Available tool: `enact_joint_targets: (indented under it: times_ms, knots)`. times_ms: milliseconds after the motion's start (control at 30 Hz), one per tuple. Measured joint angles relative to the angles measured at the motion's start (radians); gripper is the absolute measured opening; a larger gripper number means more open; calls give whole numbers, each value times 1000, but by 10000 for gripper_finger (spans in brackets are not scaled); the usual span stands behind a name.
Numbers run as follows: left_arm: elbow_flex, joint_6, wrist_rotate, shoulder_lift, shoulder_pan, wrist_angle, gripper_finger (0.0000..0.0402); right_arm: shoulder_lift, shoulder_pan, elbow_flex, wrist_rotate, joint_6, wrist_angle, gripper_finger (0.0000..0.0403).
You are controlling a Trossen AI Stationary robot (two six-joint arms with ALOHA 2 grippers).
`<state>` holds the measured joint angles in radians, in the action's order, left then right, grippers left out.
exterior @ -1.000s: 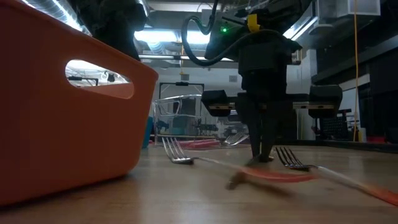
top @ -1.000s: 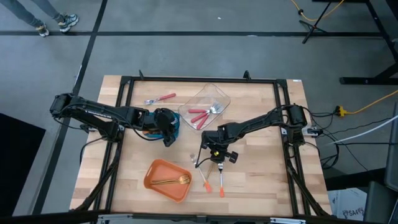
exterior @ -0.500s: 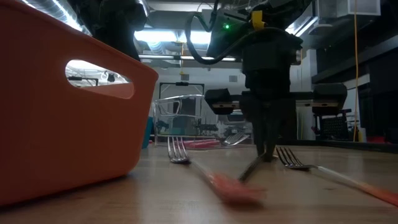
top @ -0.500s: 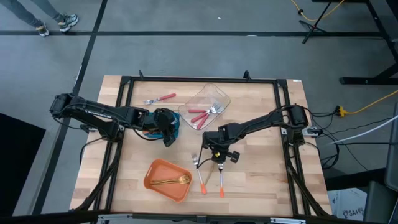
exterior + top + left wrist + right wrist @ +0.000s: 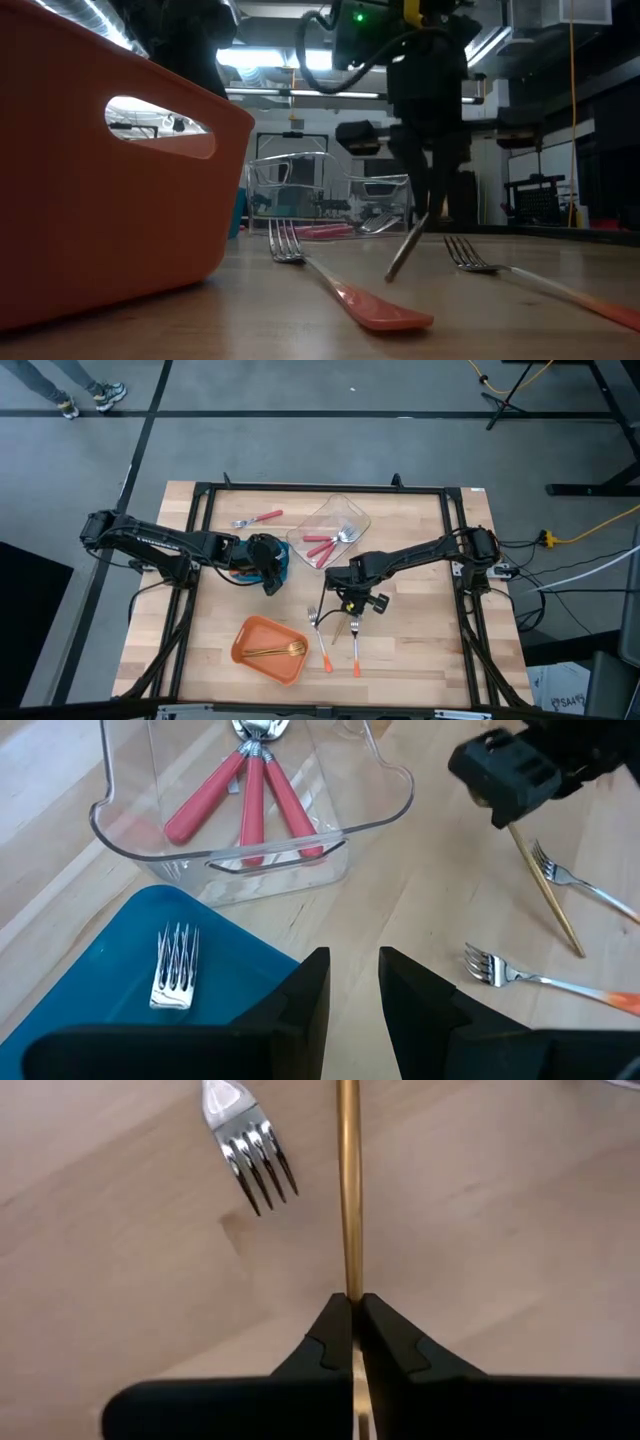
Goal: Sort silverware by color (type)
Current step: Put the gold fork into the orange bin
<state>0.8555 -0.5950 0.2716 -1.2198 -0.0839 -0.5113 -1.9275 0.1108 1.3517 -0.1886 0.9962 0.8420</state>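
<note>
While gold goes with gold, the right pincer (image 5: 352, 1320) pinches a gold fork (image 5: 348, 1190), lifted aslant above the tabletop (image 5: 420, 650).

Nearest is the orange tray (image 5: 268, 651) holding a gold fork, its likely goal; orange-handled forks (image 5: 321, 640) lie between; farther, the left pincer (image 5: 352, 990) hovers part-spread over the blue tray (image 5: 110, 980).

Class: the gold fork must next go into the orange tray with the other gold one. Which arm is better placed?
The right. Its gripper is already shut on the gold fork, lifted beside the orange tray. The left gripper waits farther back by the blue container.
</note>
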Motion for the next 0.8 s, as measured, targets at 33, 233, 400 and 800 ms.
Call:
enact_joint_targets:
  times_ms: [33, 233, 400, 800]
  knots:
    - [0, 0, -2, 0, -1, 0, 82, 9, 0, 1, 6, 0, 5, 1]
    - [0, 0, -7, 6, -26, 0, 82, 83, 0, 2, 42, 0, 44, 1]
    - [0, 0, -7, 13, -52, 0, 82, 141, 0, 2, 74, -25, 43, 1]
    - [2, -1, 8, 116, -134, -22, 82, 171, 0, 2, 92, -350, -273, 1]
